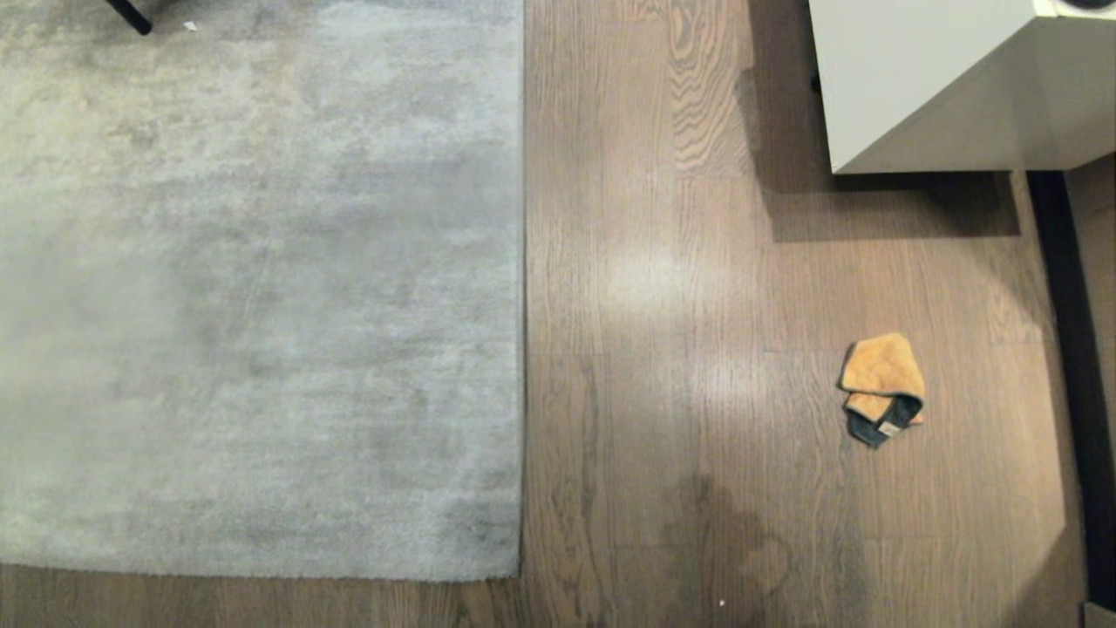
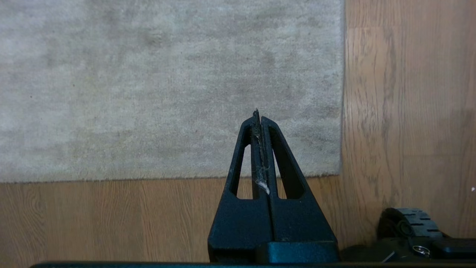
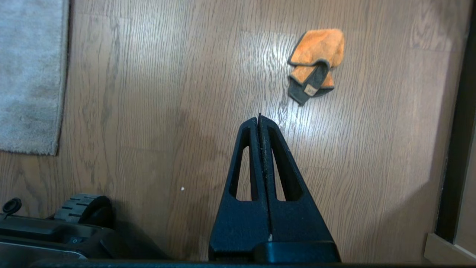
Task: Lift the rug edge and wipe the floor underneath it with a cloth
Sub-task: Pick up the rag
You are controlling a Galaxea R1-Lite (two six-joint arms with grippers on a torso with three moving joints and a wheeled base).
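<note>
My left gripper [image 2: 259,115] and right gripper [image 3: 259,117] hang closed and empty; the cloth [image 1: 882,384] waits right of the flat rug edge [image 1: 521,349].

Nothing here can be read. The cloth [image 3: 316,61] lying on the floor [image 3: 167,111] has a small tan tag [image 3: 309,89] on its dark grey trim, but whatever is printed on it is too small to read.
</note>
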